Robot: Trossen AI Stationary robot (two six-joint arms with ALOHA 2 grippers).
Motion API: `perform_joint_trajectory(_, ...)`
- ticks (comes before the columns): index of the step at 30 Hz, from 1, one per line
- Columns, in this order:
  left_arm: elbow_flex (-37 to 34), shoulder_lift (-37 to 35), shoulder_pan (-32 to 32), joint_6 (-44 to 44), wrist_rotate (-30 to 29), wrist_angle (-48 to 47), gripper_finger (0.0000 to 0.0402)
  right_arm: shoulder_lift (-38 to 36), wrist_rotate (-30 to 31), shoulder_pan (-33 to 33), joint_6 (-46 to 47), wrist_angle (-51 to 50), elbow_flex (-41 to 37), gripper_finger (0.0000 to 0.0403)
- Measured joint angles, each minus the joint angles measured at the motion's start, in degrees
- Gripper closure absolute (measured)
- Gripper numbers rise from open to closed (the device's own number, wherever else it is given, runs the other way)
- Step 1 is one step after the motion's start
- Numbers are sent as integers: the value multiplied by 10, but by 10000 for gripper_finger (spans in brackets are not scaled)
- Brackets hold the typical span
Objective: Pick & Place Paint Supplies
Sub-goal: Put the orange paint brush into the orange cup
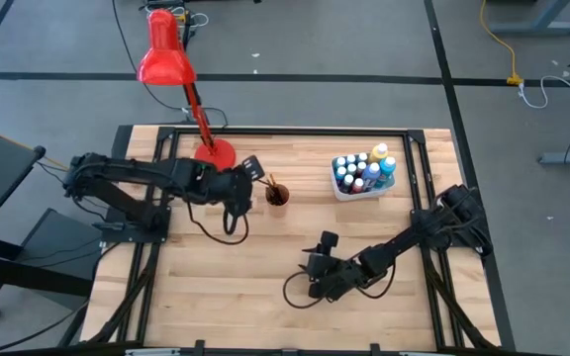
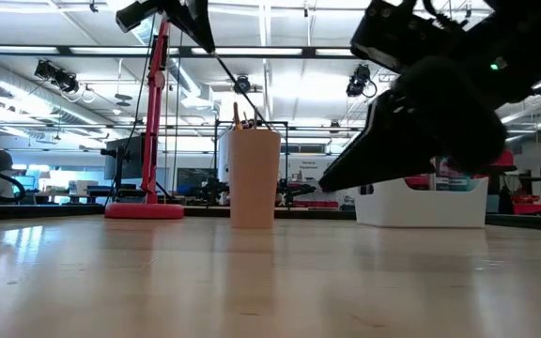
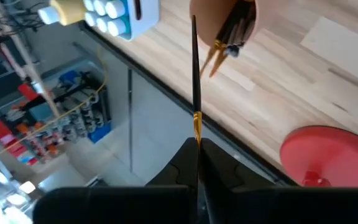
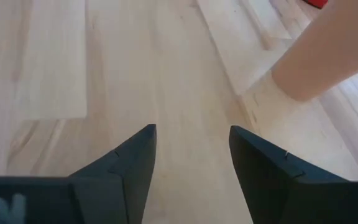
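My left gripper (image 1: 253,168) is raised beside the small orange cup (image 1: 277,194) and is shut on a thin dark paintbrush (image 3: 195,74). The brush slants down from the fingers toward the cup's mouth (image 2: 254,131); whether its far end is inside, I cannot tell. Several other brushes (image 3: 232,34) stand in the cup. Several paint bottles (image 1: 362,170) stand in the white tub (image 1: 336,188) at the far right. Nearer the front edge, my right gripper (image 1: 312,265) hovers low over bare wood with its fingers open (image 4: 192,129) and nothing between them. My left gripper pinches the paintbrush between its two fingers just behind the orange-yellow band (image 3: 197,124), at one end of the brush. The long dark handle (image 3: 194,56) runs straight out ahead of the fingers, along them. The brush is lifted clear of the table and slants down toward the cup.
A red desk lamp (image 1: 169,57) stands with its round base (image 1: 214,151) at the far edge, close behind my left gripper. The black frame rail (image 1: 295,132) runs along the table's far side. Bare wood (image 1: 236,287) lies at the front left.
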Motion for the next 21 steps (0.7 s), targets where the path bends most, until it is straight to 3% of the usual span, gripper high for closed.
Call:
perform_joint_trajectory(6, 0, 10, 29, 8, 84, -7, 391, 0, -25, -19, 2, 6, 0, 195)
perform_joint_trajectory(15, -1, 82, 70, 20, 93, 2, 388, 0, -77, -31, 29, 38, 0, 195)
perform_joint_trajectory(21, -1, 112, 73, -32, 89, 97, 371, 0, -75, -31, 15, 40, 0, 195)
